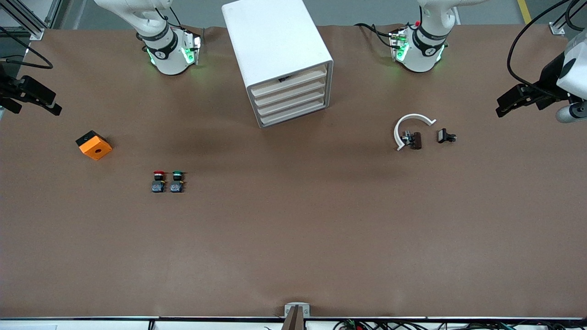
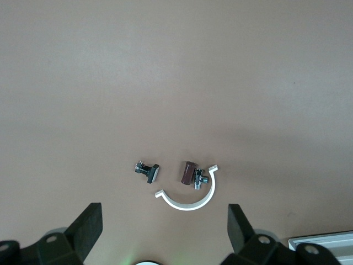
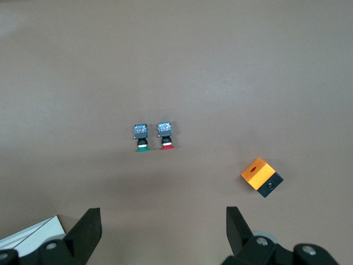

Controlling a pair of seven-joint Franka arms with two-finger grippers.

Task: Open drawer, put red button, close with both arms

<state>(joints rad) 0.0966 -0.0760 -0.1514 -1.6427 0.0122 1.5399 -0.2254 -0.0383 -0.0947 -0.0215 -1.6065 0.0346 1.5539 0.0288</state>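
Note:
The red button (image 1: 158, 181) stands on the brown table toward the right arm's end, right beside an identical green-capped switch (image 1: 177, 181). The right wrist view shows both from above, the red button (image 3: 165, 135) and the green switch (image 3: 141, 137). The white drawer cabinet (image 1: 275, 41) stands between the arm bases, its stacked drawer fronts (image 1: 291, 98) looking shut. My right gripper (image 1: 34, 103) (image 3: 162, 212) hangs open and empty high over its end of the table. My left gripper (image 1: 520, 103) (image 2: 164, 212) hangs open and empty high over its end.
An orange and black block (image 1: 94, 145) (image 3: 260, 175) lies toward the right arm's end. A white half-ring clamp (image 1: 410, 130) (image 2: 190, 199) with a small brown part (image 1: 415, 140) and a small black part (image 1: 445, 136) lie toward the left arm's end.

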